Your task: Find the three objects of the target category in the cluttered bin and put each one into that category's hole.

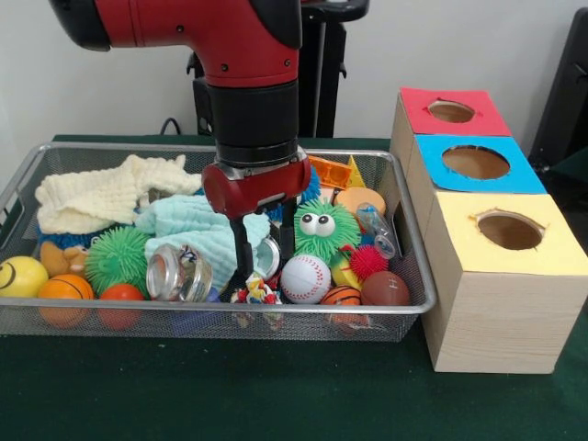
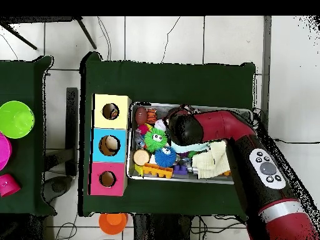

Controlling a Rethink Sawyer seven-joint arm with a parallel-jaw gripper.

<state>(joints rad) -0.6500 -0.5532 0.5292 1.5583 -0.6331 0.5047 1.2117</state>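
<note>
My gripper (image 1: pixel 265 250) reaches down into the middle of the wire-mesh bin (image 1: pixel 230 310), open, with its black fingers (image 1: pixel 241 255) spread on either side of a round clear-rimmed item (image 1: pixel 267 258). Just right of it sit a baseball (image 1: pixel 305 278), a green fuzzy toy with eyes (image 1: pixel 323 230), a small basketball (image 1: pixel 342 296) and a brown football (image 1: pixel 385 288). A glass jar (image 1: pixel 179 273) lies to the left. Right of the bin stand three boxes with holes: red (image 1: pixel 450 111), blue (image 1: pixel 476 162), yellow (image 1: pixel 510 230). In the overhead view the arm (image 2: pixel 212 128) hides the gripper.
A cream cloth (image 1: pixel 110 193) and a light blue cloth (image 1: pixel 193 230) fill the bin's back left. A green spiky ball (image 1: pixel 117 257), orange balls (image 1: pixel 64 292) and a yellow ball (image 1: pixel 20 276) crowd the front left. A red spiky ball (image 1: pixel 368 262) sits at the right.
</note>
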